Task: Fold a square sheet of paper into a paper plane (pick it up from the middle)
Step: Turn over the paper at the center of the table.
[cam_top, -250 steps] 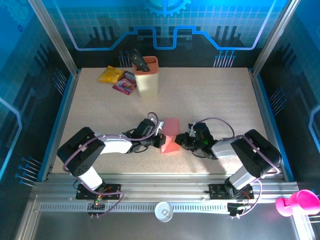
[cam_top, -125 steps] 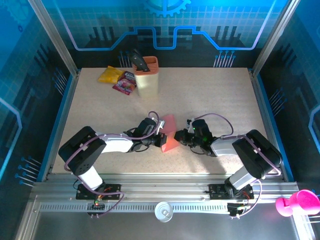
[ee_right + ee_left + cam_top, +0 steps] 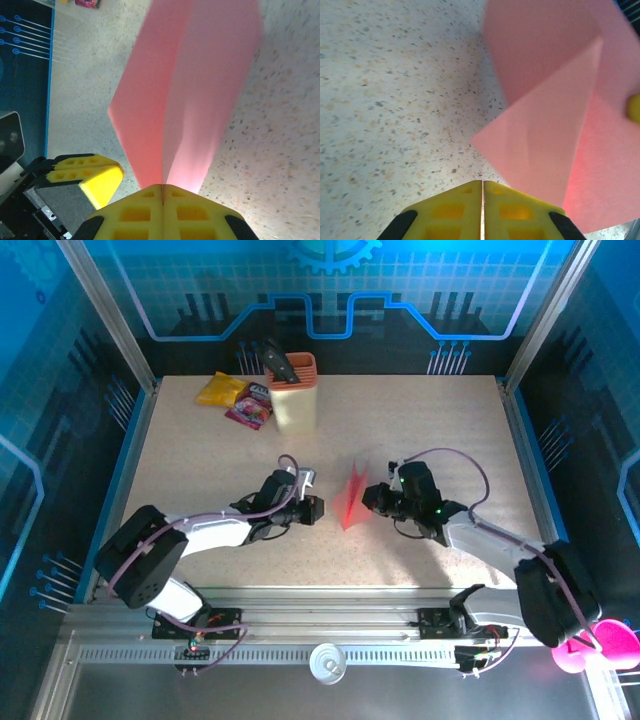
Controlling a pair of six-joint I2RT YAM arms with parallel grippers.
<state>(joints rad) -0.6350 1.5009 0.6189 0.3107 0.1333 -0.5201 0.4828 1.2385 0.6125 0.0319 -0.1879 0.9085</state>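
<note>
The right gripper (image 3: pixel 163 194) is closed on the sheet of paper (image 3: pixel 352 502), and its two yellow fingers pinch the lower end of the pink-red sheet exactly on the centre crease. The sheet is folded in two along this crease and it stands up on its edge, so from the top camera it looks like a narrow red strip. It is near the middle of the table (image 3: pixel 450 430), a little closer to the near edge than to the far edge. I cannot tell if its lowest corner touches the table surface. The left gripper (image 3: pixel 482 195) is just beside the sheet on its left side, with the fingers pressed together and nothing between them; a folded corner of the paper hangs in front of its fingertips but is not gripped. In the far left corner of the table lie a yellow packet (image 3: pixel 222 390) and a purple-pink packet (image 3: pixel 250 408), touching each other. Just to the right of them, near the far edge, stands a light orange holder (image 3: pixel 293 395) with a black tool (image 3: pixel 280 362) inside.
</note>
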